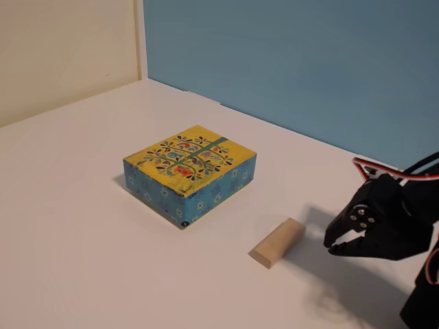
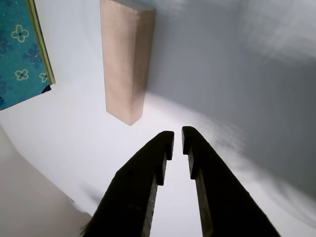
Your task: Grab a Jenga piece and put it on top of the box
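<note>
The Jenga piece, a plain light-tan wooden block, lies flat on the white table to the right of and nearer than the box. The box has a yellow tree-patterned top and blue flowered sides. In the fixed view my black gripper hovers just right of the block, apart from it. In the wrist view the gripper is shut with only a thin slit between its fingers and nothing in it. The block lies ahead and slightly left of the tips, and a corner of the box shows at the upper left.
A blue wall stands behind the table and a cream wall at the left. Red and white cables loop over the arm at the right edge.
</note>
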